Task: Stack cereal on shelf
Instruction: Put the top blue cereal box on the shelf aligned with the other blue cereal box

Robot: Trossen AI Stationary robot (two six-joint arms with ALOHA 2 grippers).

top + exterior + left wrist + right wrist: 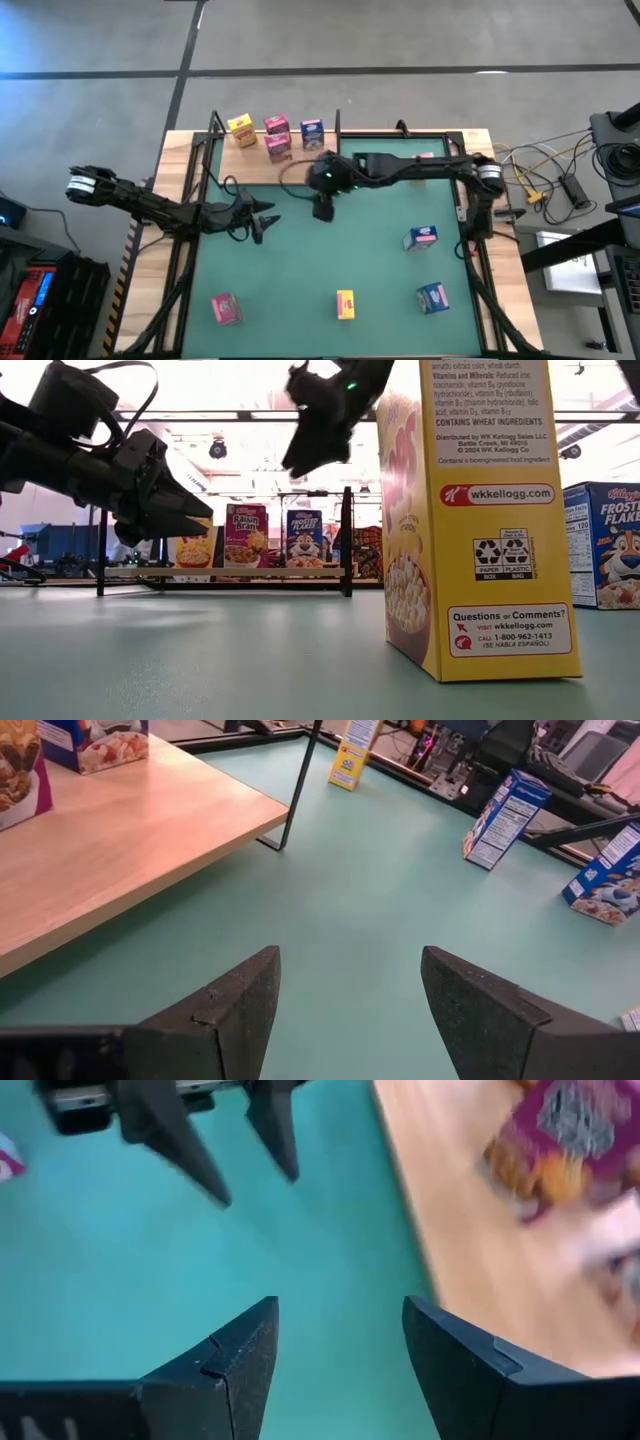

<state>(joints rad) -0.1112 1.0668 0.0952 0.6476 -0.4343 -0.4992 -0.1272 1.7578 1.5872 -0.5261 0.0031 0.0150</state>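
Yellow cereal box [480, 510] is looming closest, off the shelf [380, 145]. I'm seeing four boxes on the shelf and five waiting on the green surface [330, 250]. Left gripper [262, 222] and right gripper [322, 209] are hovering before it, both apart, empty.

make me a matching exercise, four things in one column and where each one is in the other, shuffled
Things:
1. yellow box
2. pink box
3. left gripper
4. right gripper

Places:
A. over the mat beside the shelf's front edge
B. near edge of the mat, middle
C. over the mat's left part, empty
D. near left corner of the mat

Pairs: 1-B, 2-D, 3-C, 4-A
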